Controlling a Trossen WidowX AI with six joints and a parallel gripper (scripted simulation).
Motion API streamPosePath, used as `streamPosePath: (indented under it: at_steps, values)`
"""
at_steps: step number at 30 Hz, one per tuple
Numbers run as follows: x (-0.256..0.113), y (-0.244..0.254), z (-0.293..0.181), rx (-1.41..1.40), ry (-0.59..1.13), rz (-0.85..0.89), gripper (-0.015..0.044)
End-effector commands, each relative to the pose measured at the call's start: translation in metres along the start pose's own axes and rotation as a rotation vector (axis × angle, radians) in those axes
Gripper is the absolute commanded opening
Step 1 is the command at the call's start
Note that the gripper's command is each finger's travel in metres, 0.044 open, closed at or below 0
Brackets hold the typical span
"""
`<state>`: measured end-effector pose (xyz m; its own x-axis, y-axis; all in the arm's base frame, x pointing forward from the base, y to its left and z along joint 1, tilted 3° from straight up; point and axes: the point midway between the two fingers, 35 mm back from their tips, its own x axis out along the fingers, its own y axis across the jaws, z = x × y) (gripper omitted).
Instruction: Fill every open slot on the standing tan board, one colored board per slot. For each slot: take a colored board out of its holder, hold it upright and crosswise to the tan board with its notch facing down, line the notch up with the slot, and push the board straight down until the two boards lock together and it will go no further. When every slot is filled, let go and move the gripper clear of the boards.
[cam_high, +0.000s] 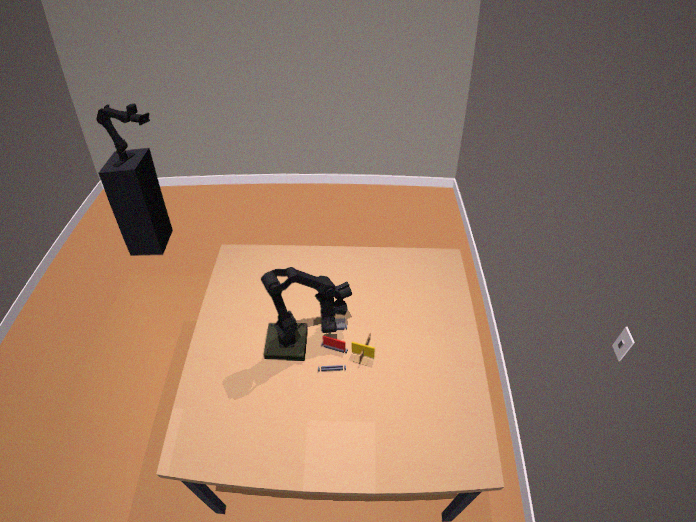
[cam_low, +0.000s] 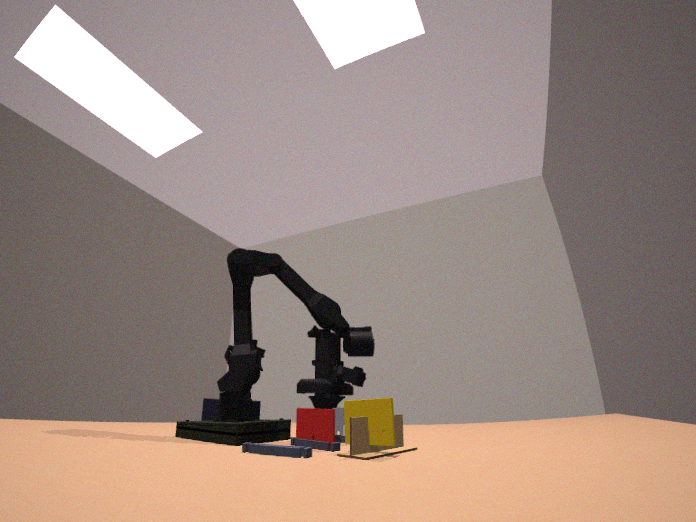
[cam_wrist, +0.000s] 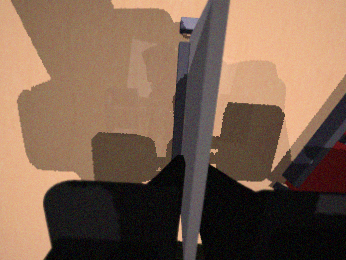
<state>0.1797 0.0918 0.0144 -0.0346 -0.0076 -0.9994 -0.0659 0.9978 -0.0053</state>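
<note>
1. Gripping the grey board (cam_high: 341, 321) (cam_low: 339, 418) (cam_wrist: 202, 110), your gripper (cam_high: 330, 327) (cam_low: 326, 405) (cam_wrist: 186, 162) points down, with its fingers closed in on the two faces.
2. You have that board upright, beside its blue-grey holder (cam_wrist: 180, 100) in the wrist view; whether its lower edge is seated there, you cannot tell.
3. Your red board (cam_high: 334, 342) (cam_low: 315, 424) (cam_wrist: 320, 167) stands in a second holder (cam_high: 339, 350) (cam_low: 314, 445) (cam_wrist: 317, 142), near the grey one and angled to it.
4. Look past the red board, on the side away from the arm's base (cam_high: 269, 352) (cam_low: 188, 431), and you find the yellow board (cam_high: 365, 350) (cam_low: 369, 421) standing crosswise on the tan board (cam_high: 368, 339) (cam_low: 359, 435).
5. You cannot make out the tan board's slots at this size.
6. A third holder (cam_high: 331, 368) (cam_low: 276, 450) lies on your table (cam_high: 337, 449) (cam_low: 337, 488) (cam_wrist: 310, 40) with no board in it.
7. Well apart from your table, another arm (cam_high: 116, 134) stands on a tall dark pedestal (cam_high: 137, 207).
</note>
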Motion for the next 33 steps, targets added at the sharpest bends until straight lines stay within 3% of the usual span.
streamPosePath:
  at_steps: [1, 33]
  values:
    - [-0.005, 0.000, -0.001, -0.004, 0.004, 0.001, 0.0000]
    - [-0.070, 0.000, 0.000, -0.004, 0.004, 0.001, 0.0000]
